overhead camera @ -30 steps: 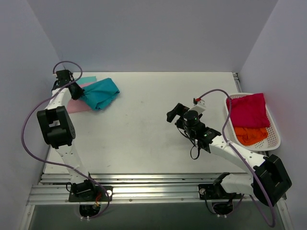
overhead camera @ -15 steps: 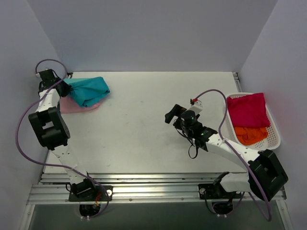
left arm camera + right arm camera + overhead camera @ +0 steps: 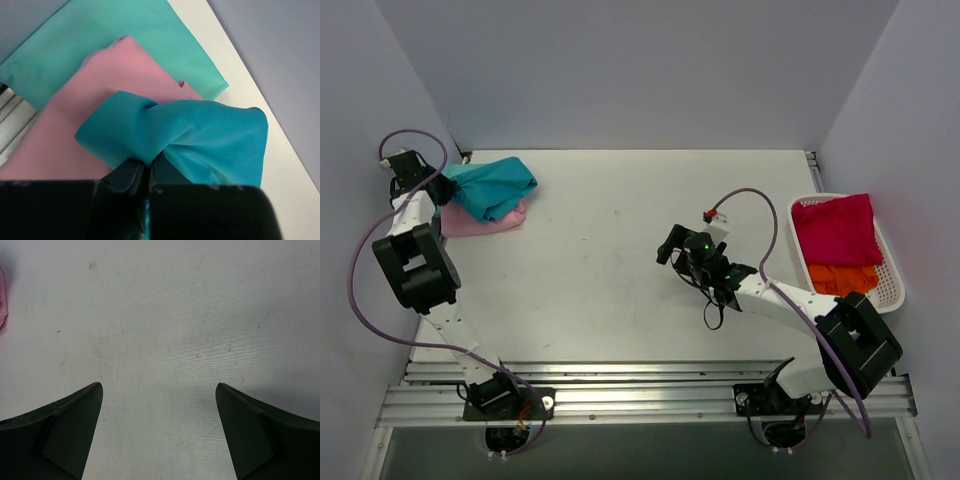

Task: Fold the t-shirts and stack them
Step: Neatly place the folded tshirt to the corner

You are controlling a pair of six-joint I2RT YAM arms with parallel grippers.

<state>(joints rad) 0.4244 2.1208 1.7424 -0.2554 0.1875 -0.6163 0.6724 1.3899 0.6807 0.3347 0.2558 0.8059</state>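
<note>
My left gripper [image 3: 442,187] is shut on the deep teal t-shirt [image 3: 492,187] at the table's far left corner. The shirt is bunched and lies over the folded pink t-shirt [image 3: 482,219]. In the left wrist view the teal shirt [image 3: 200,135] is pinched between my jaws, above the pink shirt [image 3: 100,85], which lies on the pale aqua shirt [image 3: 120,30]. My right gripper [image 3: 668,246] is open and empty over bare table near the middle. The crimson shirt [image 3: 836,229] and the orange shirt [image 3: 842,281] lie in the basket.
The white lattice basket [image 3: 894,277] stands at the table's right edge. Walls close in the left, back and right sides. The right wrist view shows scuffed white table [image 3: 165,340] and a sliver of pink cloth [image 3: 2,310] at its left edge.
My left gripper has pulled the teal shirt left and back, onto the pink shirt at the corner. My right gripper has moved a little to the left.
</note>
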